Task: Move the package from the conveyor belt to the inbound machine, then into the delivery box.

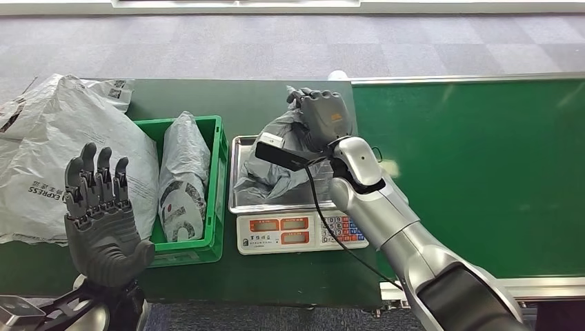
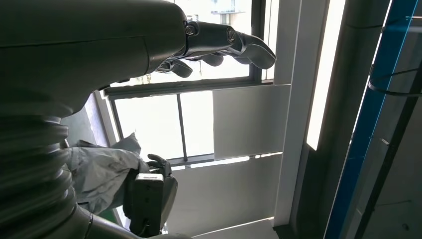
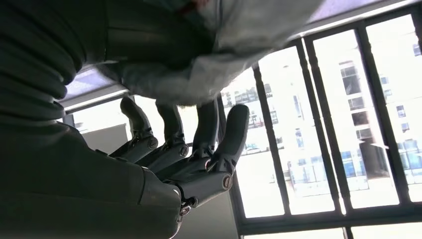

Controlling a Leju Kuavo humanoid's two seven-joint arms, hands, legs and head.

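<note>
While the right hand [image 1: 321, 117] lets go of the grey package [image 1: 276, 162] with its fingers [image 3: 219, 134] spreading off the crumpled plastic, the package sits on the steel tray [image 1: 238, 200] of the scale [image 1: 300, 231], which stands on the dark green surface [image 1: 255, 96]. In the right wrist view the fingers are open near the grey plastic, with bright windows behind them. The left hand [image 1: 100, 214] is raised near the front edge of the surface, palm toward the camera, with its fingers [image 1: 96, 172] straight and apart, and it holds nothing. In the left wrist view its fingers [image 2: 234, 45] also stretch out freely. Just beside the scale, on its left, stands a green box [image 1: 217, 186], and inside it lies another grey package [image 1: 183, 172] with round printed marks on its lower end. To the left of the box a big white bag [image 1: 41, 158] with the word EXPRESS lies on the surface, touching the box wall. On the right of the scale the green conveyor belt [image 1: 483, 172] runs along, framed by a metal edge. A black cable [image 1: 324, 221] goes from the right wrist down across the scale's keypad.
</note>
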